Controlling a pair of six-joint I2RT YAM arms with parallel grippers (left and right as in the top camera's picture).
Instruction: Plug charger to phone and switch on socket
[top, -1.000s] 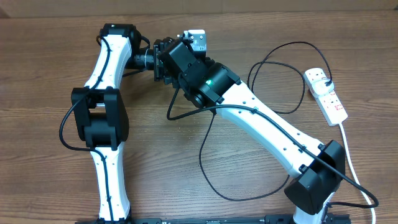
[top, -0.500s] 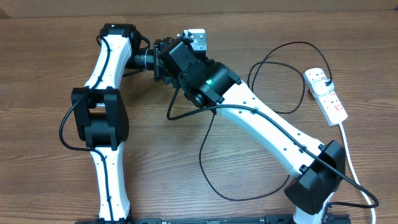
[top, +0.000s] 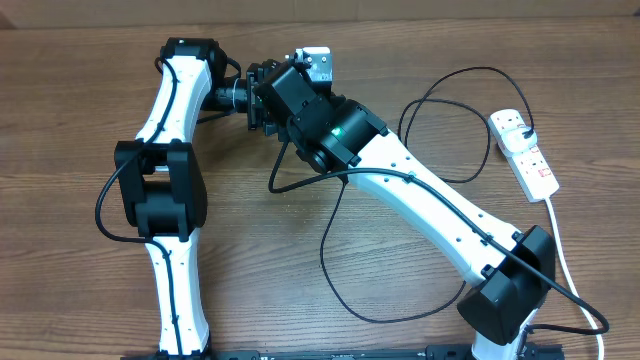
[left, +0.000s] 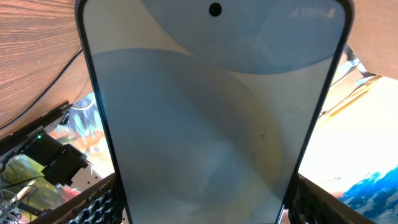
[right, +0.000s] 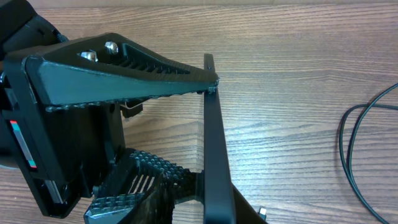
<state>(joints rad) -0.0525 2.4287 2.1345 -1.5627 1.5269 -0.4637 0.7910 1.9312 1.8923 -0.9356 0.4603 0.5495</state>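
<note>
My left gripper (top: 256, 100) is shut on the phone (left: 211, 112), with its ribbed fingers (left: 102, 202) on both long edges and the pale lit screen facing the left wrist camera. In the right wrist view the phone (right: 211, 143) is edge-on. My right gripper (right: 208, 193) straddles that edge, and a narrow gap shows between its ribbed finger (right: 140, 180) and the phone. A small metal tip (right: 262, 213) shows just right of the phone. The charger cable (top: 335, 275) loops over the table to its black plug (top: 527, 133) in the socket (top: 530, 160).
Both arms meet at the back middle of the wooden table (top: 80, 100), and the right arm (top: 420, 200) crosses over the cable loops. The socket's thick white cord (top: 562, 255) runs down the right side towards the front edge.
</note>
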